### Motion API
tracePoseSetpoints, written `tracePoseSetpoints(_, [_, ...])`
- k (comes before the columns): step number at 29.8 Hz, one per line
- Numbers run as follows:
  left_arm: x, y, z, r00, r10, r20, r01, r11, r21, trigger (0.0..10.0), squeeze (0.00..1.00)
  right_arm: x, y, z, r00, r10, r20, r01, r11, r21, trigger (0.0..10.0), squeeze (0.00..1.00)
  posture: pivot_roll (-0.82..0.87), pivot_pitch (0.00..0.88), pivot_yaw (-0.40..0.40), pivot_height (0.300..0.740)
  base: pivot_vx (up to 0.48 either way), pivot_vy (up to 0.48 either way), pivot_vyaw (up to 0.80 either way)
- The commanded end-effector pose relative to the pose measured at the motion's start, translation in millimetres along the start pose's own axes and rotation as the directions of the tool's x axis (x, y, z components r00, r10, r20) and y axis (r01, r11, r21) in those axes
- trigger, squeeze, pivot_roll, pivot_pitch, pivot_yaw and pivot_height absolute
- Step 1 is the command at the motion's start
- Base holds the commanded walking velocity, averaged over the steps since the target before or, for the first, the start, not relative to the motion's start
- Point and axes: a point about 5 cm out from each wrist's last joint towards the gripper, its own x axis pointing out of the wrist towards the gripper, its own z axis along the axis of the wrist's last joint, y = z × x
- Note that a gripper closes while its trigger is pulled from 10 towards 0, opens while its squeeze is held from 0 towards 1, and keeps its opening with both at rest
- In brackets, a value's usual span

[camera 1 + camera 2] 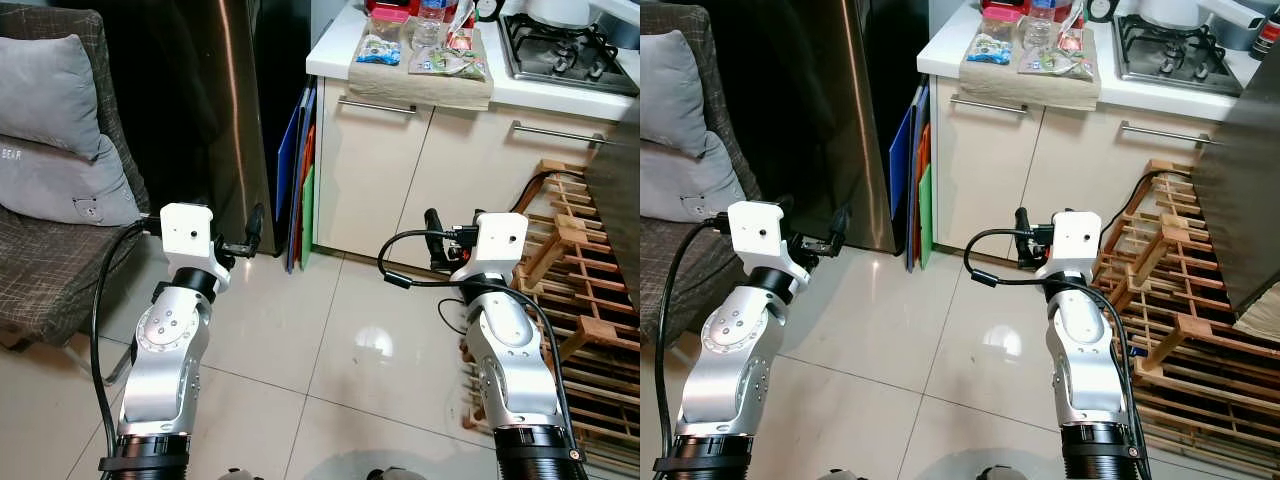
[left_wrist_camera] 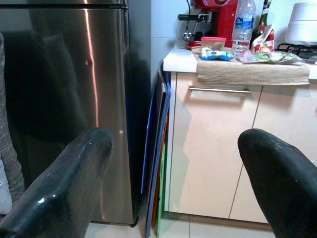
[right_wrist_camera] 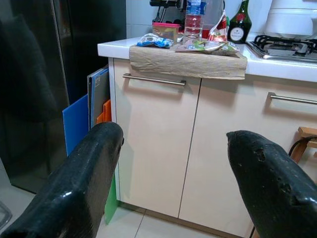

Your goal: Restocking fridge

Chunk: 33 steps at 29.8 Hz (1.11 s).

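Note:
The stainless-steel fridge (image 1: 215, 110) stands with its door closed, left of a white counter (image 1: 330, 48). On the counter lies a brown mat (image 1: 420, 85) carrying a blue-white packet (image 1: 378, 50), green food packets (image 1: 450, 62), a water bottle (image 1: 428, 20) and a pink-lidded tub (image 3: 165, 30). My left gripper (image 1: 255, 230) is raised in front of the fridge's right edge, open and empty. My right gripper (image 1: 433, 238) points at the cabinet doors below the counter, also open and empty. Both are well short of the counter.
Coloured boards (image 1: 303, 180) lean in the gap between fridge and cabinet. An armchair with grey cushions (image 1: 50, 150) sits at the left. A wooden rack (image 1: 590, 300) lies on the floor at the right. A gas hob (image 1: 555, 50) and a red coffee machine (image 2: 218, 20) are on the counter.

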Motion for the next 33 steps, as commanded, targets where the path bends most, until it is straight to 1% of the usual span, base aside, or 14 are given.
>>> tracePoseSetpoints(1, [0.8,0.5,2.2,1.0,0.002,0.008,-0.002,1.0,0.002,10.0,0.0,-0.2,-0.2,-3.3,1.0,0.005,-0.02,-0.005,1.0,-0.005,10.0,0.0,-0.02,0.0,0.022,0.74,0.0,0.0,0.0])
tracePoseSetpoints(9, [0.8,0.5,2.2,1.0,0.002,0.008,-0.002,1.0,0.002,10.0,0.0,-0.2,-0.2,-3.3,1.0,0.005,-0.02,-0.005,1.0,-0.005,10.0,0.0,-0.02,0.0,0.022,0.74,0.0,0.0,0.0])
tracePoseSetpoints(10, [1.7,2.0,0.9,1.0,0.003,0.01,-0.003,1.0,0.009,10.0,0.0,-2.4,-1.1,-11.0,0.998,0.024,-0.062,-0.024,1.0,0.0,10.0,0.0,0.0,0.0,0.0,0.74,0.0,0.0,0.0])
tracePoseSetpoints(11, [15.6,1.4,-18.4,0.996,0.029,-0.082,-0.035,0.996,-0.083,10.0,1.0,5.6,-9.6,-25.2,0.989,-0.054,-0.139,0.068,0.993,0.096,10.0,1.0,-0.03,0.0,-0.002,0.74,0.0,0.0,0.0])
tracePoseSetpoints(12, [19.1,0.4,-23.8,0.993,0.034,-0.11,-0.046,0.993,-0.11,10.0,1.0,7.8,-11.3,-28.5,0.985,-0.076,-0.158,0.095,0.988,0.122,10.0,1.0,-0.03,0.0,-0.002,0.74,0.0,0.0,0.0])
tracePoseSetpoints(14, [20.6,-1.4,-27.5,0.991,0.016,-0.134,-0.035,0.989,-0.143,10.0,1.0,9.1,-11.3,-27.9,0.984,-0.087,-0.155,0.106,0.987,0.121,10.0,1.0,-0.03,0.0,-0.002,0.74,0.0,0.0,0.0])
tracePoseSetpoints(15, [19.8,-2.7,-27.3,0.991,-0.008,-0.13,-0.015,0.984,-0.176,10.0,0.11,9.5,-9.4,-24.7,0.988,-0.074,-0.137,0.09,0.989,0.119,10.0,1.0,-0.03,0.0,-0.002,0.74,0.0,0.0,0.0])
tracePoseSetpoints(16, [19.8,-2.7,-27.3,0.991,-0.008,-0.13,-0.015,0.984,-0.176,10.0,0.11,9.5,-9.4,-24.7,0.988,-0.074,-0.137,0.09,0.989,0.119,10.0,1.0,-0.03,0.0,-0.002,0.74,0.0,0.0,0.0])
tracePoseSetpoints(17, [19.8,-2.5,-27.3,0.991,-0.003,-0.13,-0.02,0.985,-0.172,10.0,0.0,9.8,-8.1,-23.4,0.989,-0.064,-0.131,0.079,0.991,0.105,10.0,0.0,-0.03,0.0,-0.003,0.74,0.0,0.0,0.0])
tracePoseSetpoints(26, [25.6,2.2,-31.1,0.988,0.038,-0.148,-0.055,0.992,-0.11,10.0,0.0,15.0,-5.3,-29.1,0.987,-0.061,-0.149,0.076,0.992,0.1,10.0,0.0,-0.02,0.0,-0.001,0.74,0.0,0.0,0.0])
tracePoseSetpoints(27, [25.6,3.7,-30.6,0.988,0.04,-0.147,-0.054,0.995,-0.09,10.0,0.0,14.4,-5.0,-28.6,0.988,-0.065,-0.138,0.085,0.987,0.137,10.0,1.0,-0.02,0.0,0.001,0.74,0.0,0.0,0.0])
tracePoseSetpoints(28, [25.6,3.7,-30.6,0.988,0.04,-0.147,-0.054,0.995,-0.09,10.0,0.0,14.4,-5.0,-28.6,0.988,-0.065,-0.138,0.085,0.987,0.137,10.0,1.0,-0.02,0.0,0.001,0.74,0.0,0.0,0.0])
tracePoseSetpoints(29, [25.6,4.5,-29.3,0.99,0.04,-0.135,-0.049,0.996,-0.07,10.0,1.0,13.3,-7.1,-29.3,0.987,-0.078,-0.138,0.097,0.986,0.138,10.0,1.0,-0.02,0.0,0.003,0.74,0.0,0.0,0.0])
tracePoseSetpoints(33, [26.2,3.2,-23.8,0.995,0.02,-0.099,-0.021,1.0,-0.014,10.0,1.0,12.3,-12.1,-30.5,0.986,-0.096,-0.135,0.111,0.988,0.105,10.0,1.0,-0.02,0.0,0.005,0.74,0.0,0.0,0.0])
